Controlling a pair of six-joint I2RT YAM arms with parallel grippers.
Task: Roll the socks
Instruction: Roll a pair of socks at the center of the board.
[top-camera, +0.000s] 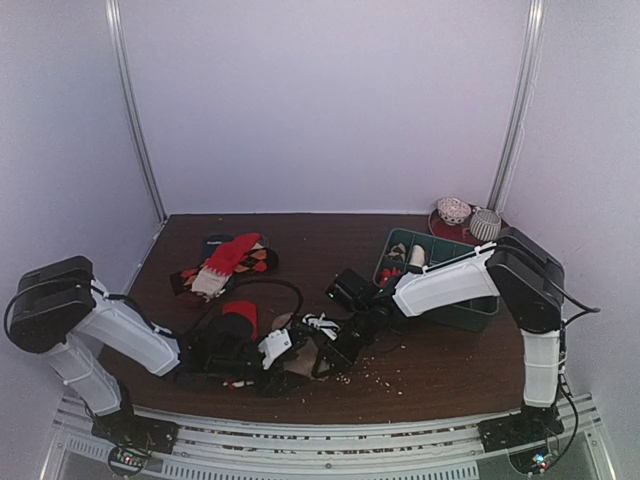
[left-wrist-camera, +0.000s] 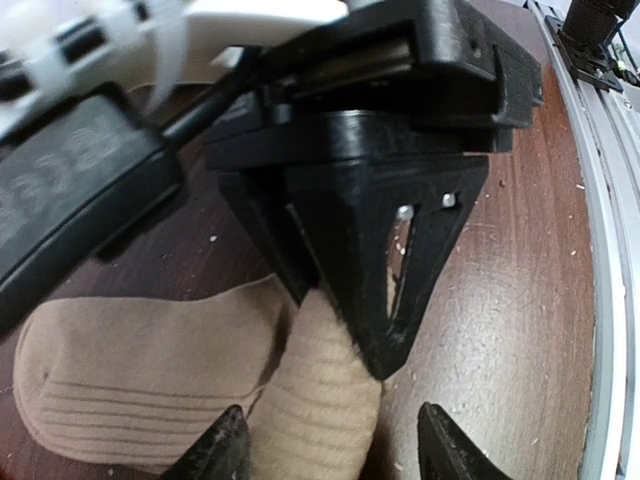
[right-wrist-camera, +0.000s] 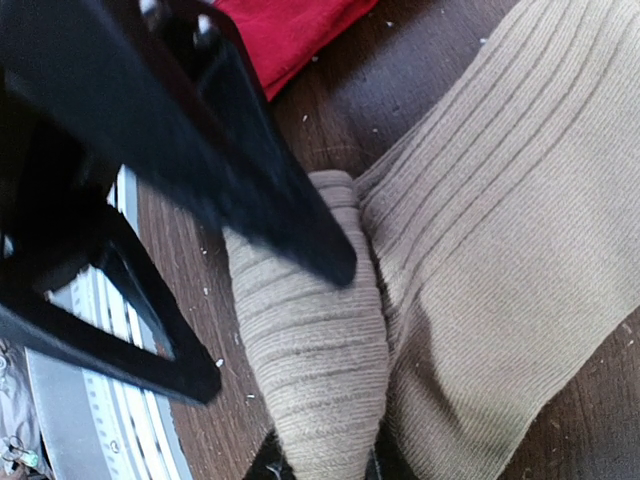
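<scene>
From above, the tan sock (top-camera: 300, 364) lies at the near middle of the tabletop (top-camera: 450, 375), the red sock (top-camera: 240, 315) just beyond to its left. At the left wrist, the left fingers (left-wrist-camera: 228, 448) stand apart astride its raised fold, which the right fingers (left-wrist-camera: 375, 300) pinch. At the right wrist, those fingers are narrow, clamped on the ribbed fold. Soft, light and limp, it will likely unfurl; grip across the fold's whole thickness

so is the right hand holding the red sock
No, the right hand pinches a raised fold of the tan sock; the red sock lies ungripped.
</scene>
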